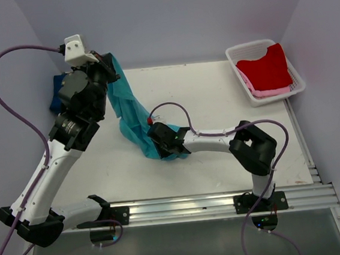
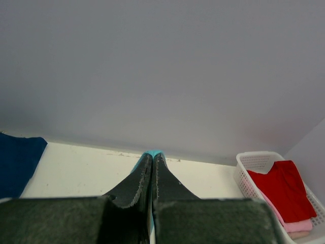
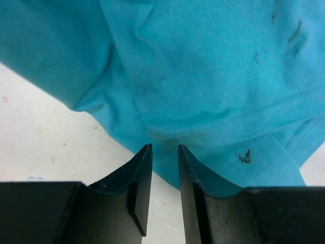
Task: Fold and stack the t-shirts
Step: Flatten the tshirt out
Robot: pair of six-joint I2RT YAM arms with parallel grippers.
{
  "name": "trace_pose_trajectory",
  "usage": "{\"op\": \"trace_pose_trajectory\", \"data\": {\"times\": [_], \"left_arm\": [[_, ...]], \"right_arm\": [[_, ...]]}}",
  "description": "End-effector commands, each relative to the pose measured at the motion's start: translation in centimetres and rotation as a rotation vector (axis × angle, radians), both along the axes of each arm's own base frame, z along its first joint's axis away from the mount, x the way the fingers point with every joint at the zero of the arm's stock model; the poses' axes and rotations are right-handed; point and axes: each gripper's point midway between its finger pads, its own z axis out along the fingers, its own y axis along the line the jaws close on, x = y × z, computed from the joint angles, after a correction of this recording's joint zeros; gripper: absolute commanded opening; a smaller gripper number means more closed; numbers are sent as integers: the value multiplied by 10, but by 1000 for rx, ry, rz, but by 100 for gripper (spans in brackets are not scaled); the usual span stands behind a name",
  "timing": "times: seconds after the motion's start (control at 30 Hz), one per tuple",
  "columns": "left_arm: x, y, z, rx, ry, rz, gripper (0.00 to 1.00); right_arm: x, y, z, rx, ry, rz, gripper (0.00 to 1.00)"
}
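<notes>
A turquoise t-shirt (image 1: 131,110) hangs stretched from my raised left gripper (image 1: 107,63) down to the table. That gripper is shut on its top edge; a bit of turquoise cloth (image 2: 153,153) shows at the left gripper's (image 2: 153,158) closed fingertips. My right gripper (image 1: 159,138) is low at the shirt's bottom end. In the right wrist view the right gripper (image 3: 165,148) is open, its jaws a little apart, with the turquoise shirt's (image 3: 203,76) hem just ahead of the tips. A navy t-shirt (image 1: 55,97) lies at the back left and shows in the left wrist view (image 2: 18,162).
A white slotted basket (image 1: 240,78) stands at the back right, holding a red shirt (image 1: 265,67) on a pink shirt (image 1: 270,92); the basket (image 2: 256,163) shows in the left wrist view with the red shirt (image 2: 282,189). Walls close the back and sides.
</notes>
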Motion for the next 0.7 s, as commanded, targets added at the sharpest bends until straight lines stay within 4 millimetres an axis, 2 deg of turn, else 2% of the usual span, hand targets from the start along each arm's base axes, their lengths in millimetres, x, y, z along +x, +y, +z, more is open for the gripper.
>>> {"op": "trace_pose_trajectory", "data": {"times": [0.0,0.1,0.2,0.67], "left_arm": [[-8,6,25,-72,-78,1,0],[-7,5,23,-72,-73,-1,0],[-6,4,23,-73,-73,-6,0],[-10,7,23,-70,-74,2,0]], "right_arm": [[3,9,47,77,-71,2,31],[1,11,58,90,-89,11,32],[3,13,60,83,-98,17,33],[9,16,10,-24,-59,18,33]]}}
